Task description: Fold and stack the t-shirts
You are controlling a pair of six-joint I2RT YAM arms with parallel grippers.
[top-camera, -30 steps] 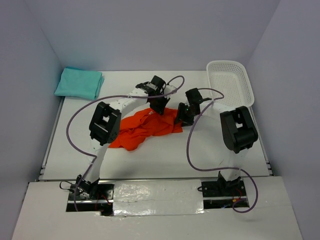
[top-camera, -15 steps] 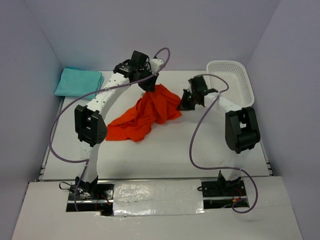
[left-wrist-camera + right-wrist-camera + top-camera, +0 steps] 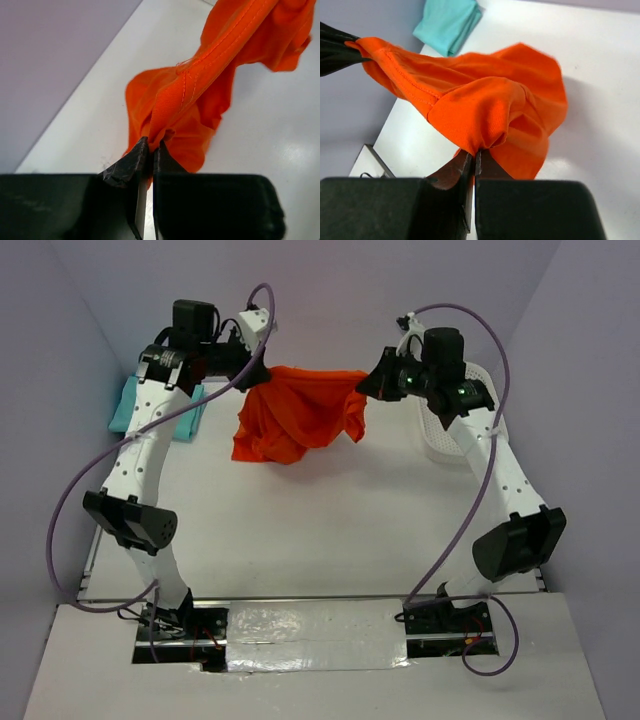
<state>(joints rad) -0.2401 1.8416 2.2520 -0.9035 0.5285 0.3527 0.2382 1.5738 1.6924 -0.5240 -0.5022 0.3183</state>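
Orange t-shirt (image 3: 300,420), lately heaped on the table (image 3: 330,530), now hangs stretched between left gripper (image 3: 150,150) and right gripper (image 3: 472,157), both clamped on its edge; likely ready to spread for folding.

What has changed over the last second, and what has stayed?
The orange t-shirt, crumpled on the table before, now hangs stretched in the air between both arms. The right gripper closed on it; the left gripper kept its grip; both rose and spread apart. The folded teal t-shirt and white basket stayed put.

left arm (image 3: 137,455) and right arm (image 3: 498,462) held high, spread apart, left fingers (image 3: 127,166) and right fingers (image 3: 452,173) pinched closed
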